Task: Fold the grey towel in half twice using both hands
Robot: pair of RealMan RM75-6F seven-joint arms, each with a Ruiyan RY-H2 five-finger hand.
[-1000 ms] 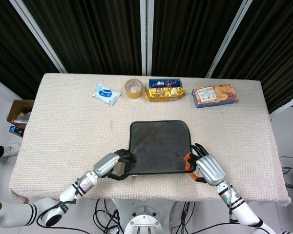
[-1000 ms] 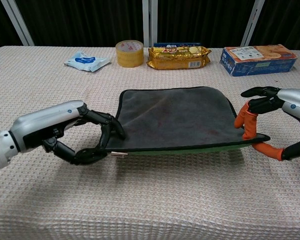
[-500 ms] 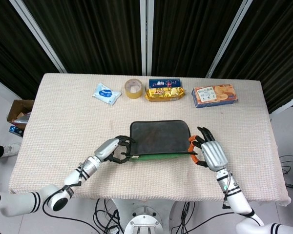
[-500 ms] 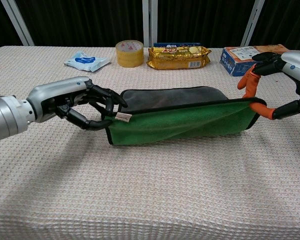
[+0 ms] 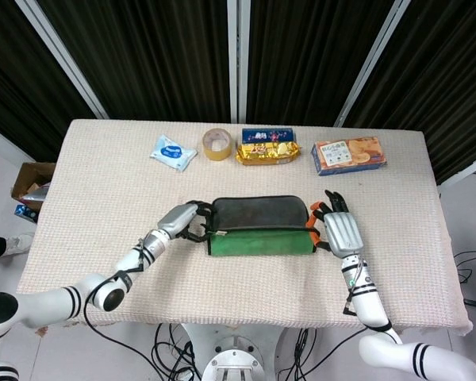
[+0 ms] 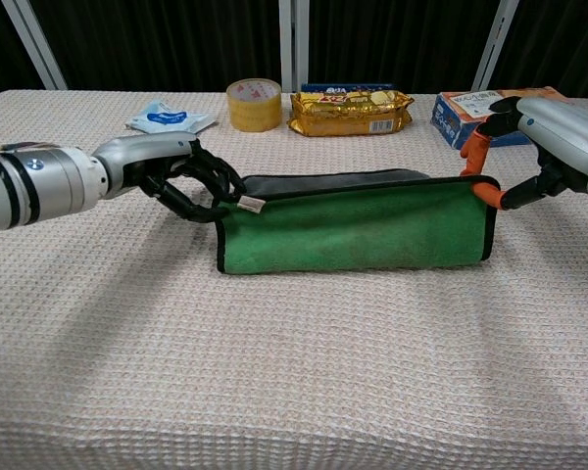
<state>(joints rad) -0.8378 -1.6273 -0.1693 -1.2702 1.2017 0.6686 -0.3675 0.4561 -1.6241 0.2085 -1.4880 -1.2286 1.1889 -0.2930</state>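
Observation:
The towel (image 5: 260, 240) (image 6: 358, 227) lies mid-table, grey on one face and green on the other. Its near half is lifted and carried toward the far edge, so the green underside faces me and a grey strip (image 5: 259, 210) shows behind it. My left hand (image 5: 192, 221) (image 6: 188, 180) pinches the towel's left corner by its small white tag (image 6: 246, 203). My right hand (image 5: 337, 231) (image 6: 541, 139), with orange fingertips (image 6: 475, 145), pinches the right corner.
Along the far side stand a blue-white packet (image 5: 173, 151), a tape roll (image 5: 216, 144), a yellow snack bag (image 5: 266, 148) and an orange biscuit box (image 5: 348, 154). A cardboard box (image 5: 32, 182) sits on the floor left of the table.
Both hands raised the towel's near edge and swept it away from me. The flat grey sheet now shows its green underside, with the lifted edge close to the far edge.

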